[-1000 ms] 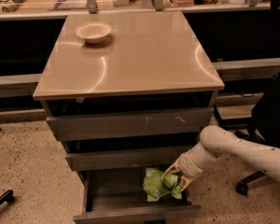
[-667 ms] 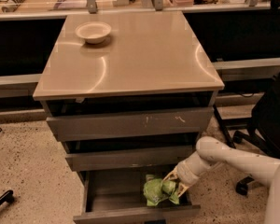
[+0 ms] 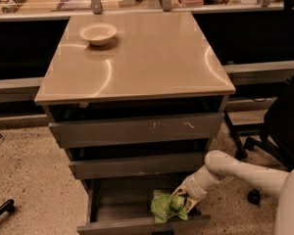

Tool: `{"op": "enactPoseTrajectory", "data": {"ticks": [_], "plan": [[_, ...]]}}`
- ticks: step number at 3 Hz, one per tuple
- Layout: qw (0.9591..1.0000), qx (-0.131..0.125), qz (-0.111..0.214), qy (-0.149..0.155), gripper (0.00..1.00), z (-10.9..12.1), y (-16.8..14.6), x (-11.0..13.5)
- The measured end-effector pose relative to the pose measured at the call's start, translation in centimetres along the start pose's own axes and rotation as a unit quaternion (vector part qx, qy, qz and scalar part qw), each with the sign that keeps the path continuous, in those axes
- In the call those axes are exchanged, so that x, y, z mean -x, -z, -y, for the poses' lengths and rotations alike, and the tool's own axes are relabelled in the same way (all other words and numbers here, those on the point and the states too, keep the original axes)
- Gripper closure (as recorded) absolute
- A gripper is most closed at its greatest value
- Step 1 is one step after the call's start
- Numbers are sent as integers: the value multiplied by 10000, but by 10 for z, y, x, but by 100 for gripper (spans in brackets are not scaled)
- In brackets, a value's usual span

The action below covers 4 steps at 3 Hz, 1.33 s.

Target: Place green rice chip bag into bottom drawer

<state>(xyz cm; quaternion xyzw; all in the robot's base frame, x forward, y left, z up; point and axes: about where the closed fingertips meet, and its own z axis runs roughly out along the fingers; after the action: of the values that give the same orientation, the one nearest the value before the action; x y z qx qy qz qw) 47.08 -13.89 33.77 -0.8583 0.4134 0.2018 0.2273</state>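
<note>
Camera view: gripper (image 3: 180, 203) hangs over the open bottom drawer (image 3: 117, 199), fingers clamped on the right end of the green bag (image 3: 161, 208). Bag extends left from the fingers, held above the drawer floor near its front.

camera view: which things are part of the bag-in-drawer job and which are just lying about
Job: green rice chip bag; open bottom drawer below it; gripper at the bag, above that drawer.
Lying about: bowl on the cabinet top; office chair at right.
</note>
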Motion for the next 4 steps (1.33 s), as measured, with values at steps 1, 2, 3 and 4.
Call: {"op": "enactPoseTrajectory", "data": {"ticks": [1,2,3,4], "plan": [[9998,-150,-65,112,100,-4,-19,-17],[9984,-448,-91,320,100,2,-45,-33],[9958,-742,-136,525,100,15,-65,-47],[9937,-891,-102,671,100,27,-87,-61]]}}
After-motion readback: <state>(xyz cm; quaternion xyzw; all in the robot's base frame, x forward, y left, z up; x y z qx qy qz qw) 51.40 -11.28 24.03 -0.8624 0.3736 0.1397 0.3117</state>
